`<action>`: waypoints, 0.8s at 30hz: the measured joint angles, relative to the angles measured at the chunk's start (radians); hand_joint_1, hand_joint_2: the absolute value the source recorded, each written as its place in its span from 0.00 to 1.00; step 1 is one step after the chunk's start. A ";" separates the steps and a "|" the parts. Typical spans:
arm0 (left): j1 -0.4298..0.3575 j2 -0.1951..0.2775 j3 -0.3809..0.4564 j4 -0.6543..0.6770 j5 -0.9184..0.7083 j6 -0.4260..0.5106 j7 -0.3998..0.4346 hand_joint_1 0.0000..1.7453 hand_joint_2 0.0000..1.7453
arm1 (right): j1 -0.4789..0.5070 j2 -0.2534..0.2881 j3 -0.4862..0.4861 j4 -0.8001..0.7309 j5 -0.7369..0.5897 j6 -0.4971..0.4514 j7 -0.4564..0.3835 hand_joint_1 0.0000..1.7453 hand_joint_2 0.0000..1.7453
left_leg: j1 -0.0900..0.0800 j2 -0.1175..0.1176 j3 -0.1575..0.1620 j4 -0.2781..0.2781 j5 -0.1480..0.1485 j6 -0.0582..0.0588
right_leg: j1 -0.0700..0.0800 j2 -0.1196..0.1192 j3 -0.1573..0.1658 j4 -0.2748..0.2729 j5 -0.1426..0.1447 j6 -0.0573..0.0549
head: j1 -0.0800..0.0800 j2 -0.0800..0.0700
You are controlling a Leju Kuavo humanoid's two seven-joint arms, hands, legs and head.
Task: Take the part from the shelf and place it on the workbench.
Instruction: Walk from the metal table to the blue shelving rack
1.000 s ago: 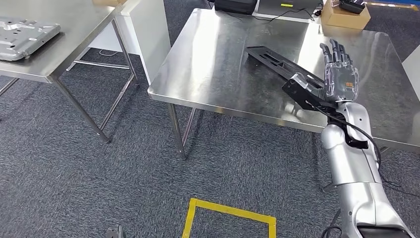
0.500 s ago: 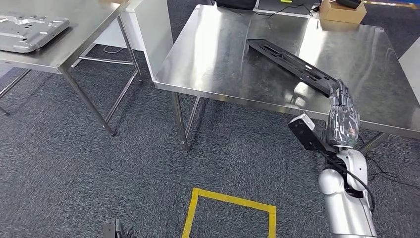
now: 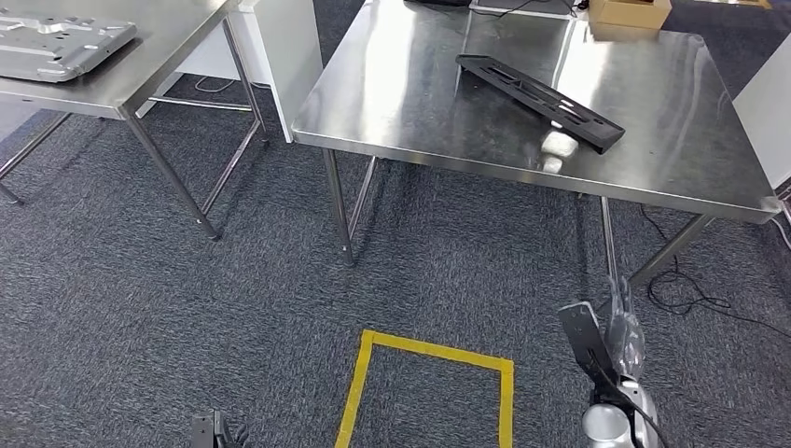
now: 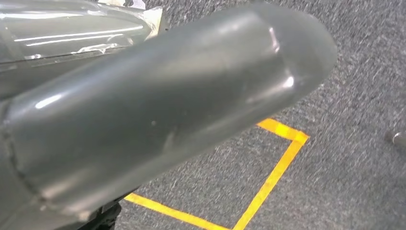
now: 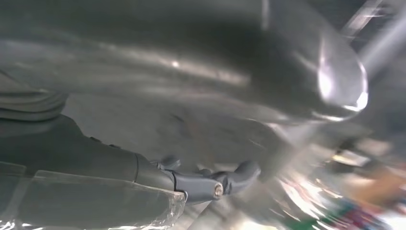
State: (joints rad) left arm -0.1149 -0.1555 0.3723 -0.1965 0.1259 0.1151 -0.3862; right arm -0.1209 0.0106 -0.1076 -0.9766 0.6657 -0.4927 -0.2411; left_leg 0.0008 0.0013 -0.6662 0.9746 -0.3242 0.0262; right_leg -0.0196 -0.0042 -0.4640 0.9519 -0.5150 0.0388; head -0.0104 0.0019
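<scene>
The long black slotted part [image 3: 539,100] lies flat and diagonal on the steel workbench [image 3: 410,103], with nothing touching it. My right hand [image 3: 623,325] hangs low at the bottom right, well below and in front of the bench edge, fingers straight and apart and holding nothing. The right wrist view is blurred, showing the thick thumb and dark fingers [image 5: 215,184] with nothing in them. My left hand [image 4: 143,110] appears as a big grey thumb over the carpet; its fingers are hidden.
A second steel table [image 3: 140,79] at the left carries a grey metal plate [image 3: 56,47]. A white panel [image 3: 280,47] stands between the tables. A cardboard box [image 3: 630,11] sits at the bench's far edge. Yellow floor tape [image 3: 429,353] and a cable [image 3: 690,301] lie on the carpet.
My right hand has dropped from beside the part down below the bench edge to my side. The part stays on the bench. The camera view has shifted slightly.
</scene>
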 joint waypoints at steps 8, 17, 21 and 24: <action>-0.009 0.003 0.001 -0.001 -0.020 0.000 0.009 0.00 0.00 | -0.057 0.037 -0.143 0.403 -0.162 0.032 -0.030 0.00 0.00 | 0.011 -0.003 -0.024 0.285 -0.200 -0.036 | -0.003 -0.005 -0.105 0.009 0.096 -0.029 | -0.007 0.000; -0.038 0.004 -0.003 -0.007 -0.045 0.002 0.016 0.00 0.00 | -0.057 0.084 -0.321 0.658 -0.310 0.187 0.080 0.00 0.00 | 0.001 -0.003 0.170 -0.016 -0.161 0.030 | -0.003 -0.004 -0.178 0.049 0.124 0.010 | -0.005 0.000; -0.042 0.000 -0.011 -0.007 -0.055 0.006 0.022 0.00 0.00 | -0.050 0.096 -0.333 0.711 -0.262 0.218 0.167 0.00 0.00 | -0.003 0.005 0.104 -0.018 -0.106 0.044 | -0.003 0.000 -0.236 0.290 -0.044 -0.004 | 0.006 0.000; -0.043 -0.001 -0.020 -0.007 -0.066 0.007 0.030 0.00 0.00 | -0.045 0.099 -0.328 0.733 -0.220 0.232 0.228 0.00 0.00 | -0.007 0.008 0.052 -0.012 -0.064 0.039 | -0.003 0.000 -0.165 0.293 -0.004 0.022 | 0.008 0.000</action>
State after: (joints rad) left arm -0.1576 -0.1560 0.3520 -0.2033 0.0604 0.1221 -0.3561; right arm -0.1654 0.1094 -0.4353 -0.2438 0.4456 -0.2609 -0.0128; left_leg -0.0060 0.0090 -0.6139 0.9627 -0.3884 0.0657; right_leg -0.0222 -0.0044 -0.6287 1.2447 -0.5192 0.0605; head -0.0028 0.0019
